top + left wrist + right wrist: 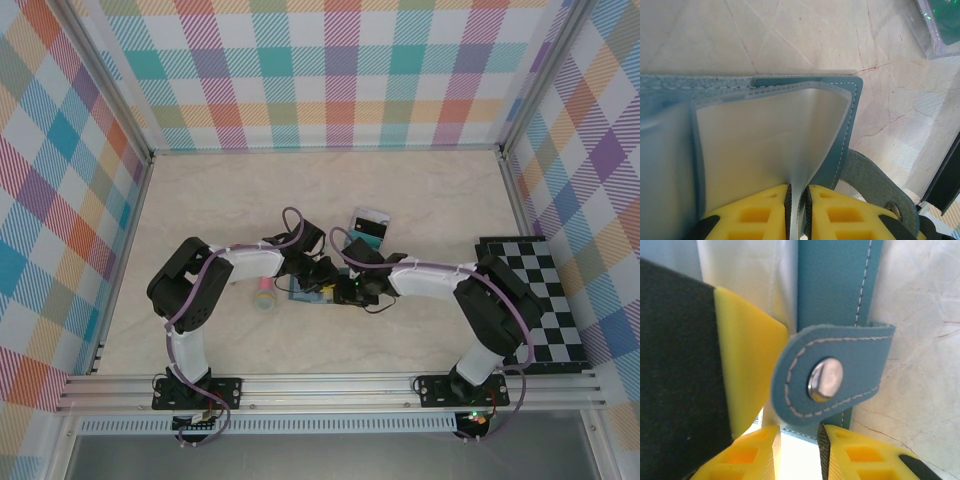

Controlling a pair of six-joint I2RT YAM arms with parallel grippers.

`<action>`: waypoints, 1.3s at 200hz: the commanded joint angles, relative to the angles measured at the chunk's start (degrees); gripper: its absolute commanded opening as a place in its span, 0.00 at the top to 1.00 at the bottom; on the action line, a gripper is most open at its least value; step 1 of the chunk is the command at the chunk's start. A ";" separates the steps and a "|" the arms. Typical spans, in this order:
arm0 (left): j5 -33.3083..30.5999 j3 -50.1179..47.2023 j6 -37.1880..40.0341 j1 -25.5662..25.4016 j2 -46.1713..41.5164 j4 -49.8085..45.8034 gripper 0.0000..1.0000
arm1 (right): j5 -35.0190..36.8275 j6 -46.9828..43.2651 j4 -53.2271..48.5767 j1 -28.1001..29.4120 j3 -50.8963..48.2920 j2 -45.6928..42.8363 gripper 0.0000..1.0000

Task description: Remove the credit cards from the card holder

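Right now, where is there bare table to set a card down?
Bare: the far strip between back wall and credit cards; the near strip between card holder and arm bases; the far-left corner. Crowded: mid-table around the card holder and pink stick; the checkered mat covers the right edge.

Top camera high behind near edge, facing down on whole table (pixel 200 210), 2 wrist cameras close on card holder (pixel 842 125), shared by all 3.

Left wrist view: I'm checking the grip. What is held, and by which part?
The left gripper holds the card holder by the edge of a clear inner sleeve.
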 commanded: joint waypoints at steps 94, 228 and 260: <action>1.24 1.25 -0.29 -0.83 0.64 -2.04 0.86 | 1.74 -0.84 15.65 0.10 -5.34 -4.40 0.70; 2.82 -2.89 2.11 -0.87 -4.46 -0.01 0.84 | 3.39 3.50 6.04 -4.52 -2.89 -12.94 0.75; 2.81 -4.61 1.99 -0.83 -5.71 1.18 0.83 | -3.94 2.56 1.10 -7.77 3.42 -6.44 0.76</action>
